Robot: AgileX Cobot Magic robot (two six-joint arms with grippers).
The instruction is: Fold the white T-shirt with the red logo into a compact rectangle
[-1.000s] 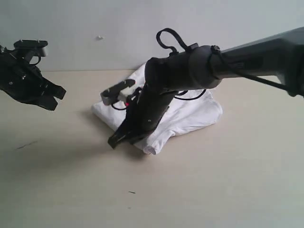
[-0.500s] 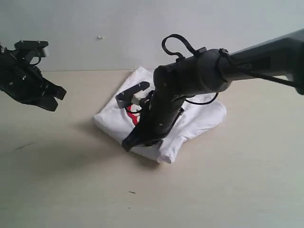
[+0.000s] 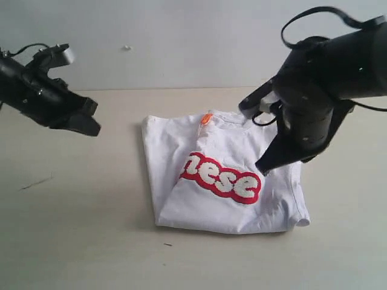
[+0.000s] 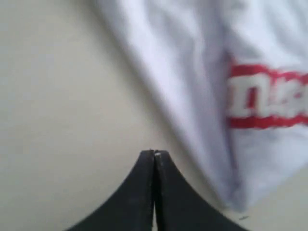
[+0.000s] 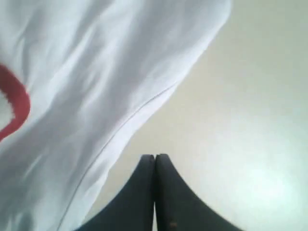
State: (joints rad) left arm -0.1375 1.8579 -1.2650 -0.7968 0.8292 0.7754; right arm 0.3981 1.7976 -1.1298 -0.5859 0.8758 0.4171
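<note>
White T-shirt (image 3: pixel 224 181): flat on beige bench (image 3: pixel 91 241), centre, chest up, sides tucked to a rough rectangle. Red logo (image 3: pixel 221 176) running diag. across front, only "nese" showing. Orange neck tag (image 3: pixel 206 119) at far edge. L jaws: pressed together, nothing held, up over bare bench, well apart from shirt's left side. R jaws: likewise closed & empty, tips by shirt's right edge; contact w/ cloth unclear.

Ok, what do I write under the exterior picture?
Folded white T-shirt on the table, red logo up; left gripper and right gripper shut, empty.
</note>
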